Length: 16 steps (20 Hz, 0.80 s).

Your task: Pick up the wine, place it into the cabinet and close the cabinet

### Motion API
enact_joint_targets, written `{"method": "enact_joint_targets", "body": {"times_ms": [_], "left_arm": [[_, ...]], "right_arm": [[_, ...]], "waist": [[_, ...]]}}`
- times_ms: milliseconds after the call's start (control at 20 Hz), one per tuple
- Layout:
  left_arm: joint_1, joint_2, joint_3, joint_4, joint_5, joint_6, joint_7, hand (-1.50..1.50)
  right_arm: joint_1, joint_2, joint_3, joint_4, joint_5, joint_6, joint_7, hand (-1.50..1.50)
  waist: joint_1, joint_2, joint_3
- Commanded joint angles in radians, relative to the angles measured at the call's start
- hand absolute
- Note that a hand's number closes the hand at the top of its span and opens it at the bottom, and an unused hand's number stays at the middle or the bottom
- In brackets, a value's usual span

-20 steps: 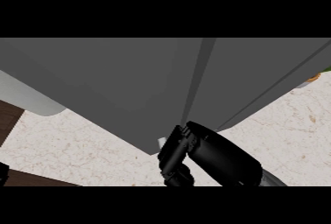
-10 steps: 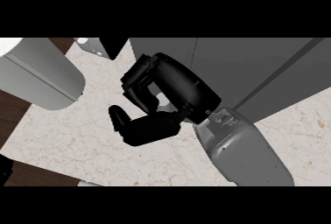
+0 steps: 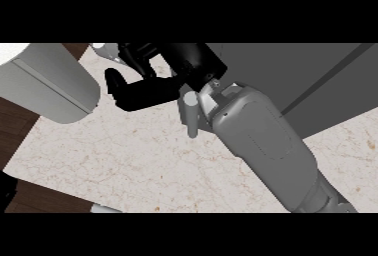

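Observation:
My right hand is black and sits at the top middle of the head view, at the end of its grey forearm, which comes in from the lower right. Its thumb sticks out to the lower left and the fingers look relaxed, with nothing seen between them. The hand is just left of the grey cabinet, whose front fills the upper right and has a dark seam running diagonally across it. No wine shows anywhere. A black bit of my left hand shows at the lower left edge.
A large rounded grey shape fills the upper left, close to the hand. Pale marbled counter lies under the arm. Dark wood shows beyond the counter's left edge.
The hand has moved up and a little left, away from the cabinet's seam. The forearm now covers more of the view's right half, and the cabinet front has shifted right.

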Motion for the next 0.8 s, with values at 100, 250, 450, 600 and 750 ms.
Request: {"method": "enact_joint_targets", "body": {"times_ms": [100, 250, 450, 600, 750], "left_arm": [[-0.017, -0.012, 0.003, 0.015, 0.001, 0.002, 0.002, 1.5], [-0.014, -0.022, 0.004, 0.024, 0.003, 0.011, -0.001, 1.5], [-0.01, -0.033, 0.002, 0.03, 0.008, 0.016, -0.001, 1.5], [-0.01, -0.017, 0.011, 0.032, 0.01, 0.008, 0.007, 1.5], [0.0, -0.032, 0.005, 0.035, 0.011, 0.016, 0.002, 1.5]], "right_arm": [[-0.082, -0.006, -0.133, 0.192, -0.065, -0.054, -0.042, 1.5], [-0.073, -0.028, -0.146, 0.216, -0.1, -0.086, -0.036, 1.5], [-0.05, -0.073, -0.115, 0.257, -0.112, -0.073, -0.046, 1.5], [-0.031, -0.099, -0.11, 0.27, -0.12, -0.065, -0.061, 1.5], [-0.018, -0.11, -0.108, 0.284, -0.141, -0.036, -0.092, 1.5]], "waist": [[-0.028, 0.026, 0.003], [-0.045, 0.021, 0.002], [-0.058, 0.027, 0.001], [-0.073, 0.031, 0.003], [-0.079, 0.032, 0.004]]}}
